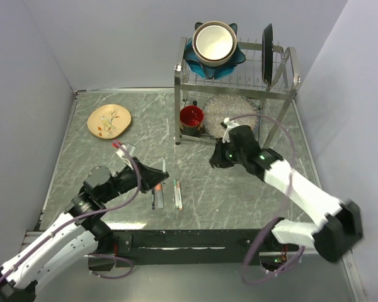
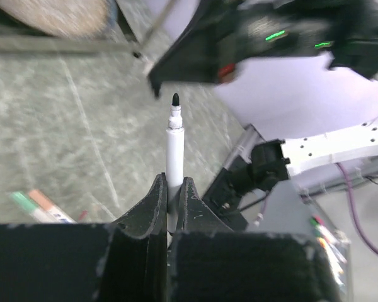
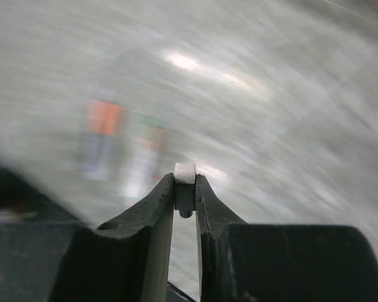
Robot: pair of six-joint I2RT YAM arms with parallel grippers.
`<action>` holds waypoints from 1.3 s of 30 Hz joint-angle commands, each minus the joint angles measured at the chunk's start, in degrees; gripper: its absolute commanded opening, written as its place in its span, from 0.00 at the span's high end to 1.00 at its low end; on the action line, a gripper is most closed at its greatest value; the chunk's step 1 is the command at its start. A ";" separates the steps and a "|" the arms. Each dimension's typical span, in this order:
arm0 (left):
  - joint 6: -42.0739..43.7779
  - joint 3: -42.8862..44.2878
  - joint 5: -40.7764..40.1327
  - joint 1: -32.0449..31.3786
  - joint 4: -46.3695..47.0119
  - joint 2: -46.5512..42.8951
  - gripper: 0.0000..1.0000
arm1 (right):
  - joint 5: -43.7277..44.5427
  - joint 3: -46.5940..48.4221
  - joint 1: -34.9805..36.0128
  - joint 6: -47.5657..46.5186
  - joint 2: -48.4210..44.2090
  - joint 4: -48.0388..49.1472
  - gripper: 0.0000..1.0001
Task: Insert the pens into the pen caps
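Pen (image 2: pixel 174 141), white with a dark tip, stands clamped in the left pincer (image 2: pixel 173 182); the right pincer (image 3: pixel 185 182) grips a small pen cap (image 3: pixel 185 171); more pens (image 1: pixel 176 194) lie on the tabletop (image 1: pixel 252 195)

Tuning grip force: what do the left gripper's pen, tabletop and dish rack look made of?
Pen: white, smooth, likely plastic; dark felt-like tip. Tabletop: grey-green, white veins, slight sheen, stone or stone-look laminate. Dish rack: thin bright reflective bars, probably chromed or stainless steel.

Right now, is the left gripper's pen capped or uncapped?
Uncapped: the pen shows a bare black tip beyond the left gripper.
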 commanded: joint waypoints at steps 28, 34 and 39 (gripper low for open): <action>-10.64 -5.79 9.10 -2.04 23.75 7.39 0.99 | -13.68 -3.64 12.40 23.81 -4.45 46.86 1.00; -10.29 -5.53 8.83 -2.04 23.05 6.77 0.99 | -13.51 -2.85 12.58 22.93 -3.74 45.80 1.00; -10.20 -5.36 8.74 -2.04 23.04 6.94 0.99 | -13.51 -2.67 12.66 21.44 -3.74 44.05 1.00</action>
